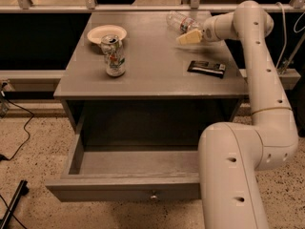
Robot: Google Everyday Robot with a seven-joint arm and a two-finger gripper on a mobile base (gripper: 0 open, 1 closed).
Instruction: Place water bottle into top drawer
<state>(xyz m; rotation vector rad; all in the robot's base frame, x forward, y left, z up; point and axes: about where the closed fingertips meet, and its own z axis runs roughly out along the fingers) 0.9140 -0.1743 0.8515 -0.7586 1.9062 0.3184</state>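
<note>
Water bottle (178, 20): lying on the bench's (157, 63) far right, just behind our end effector (188, 34).
End effector: we cannot tell its grip.

The table (157, 61) and its open top drawer (119, 192) are matte grey, and the drawer's knob (153, 195) is silvery. At the table's far right corner, the pale cream gripper (188, 36) sits against the water bottle (179, 21), which is clear with a red-and-white band. The arm (267, 85) is off-white. The can (115, 56) is white with red and green print, the plate (107, 32) is cream, and the packet (206, 68) is black. The floor (33, 147) is speckled beige.
</note>
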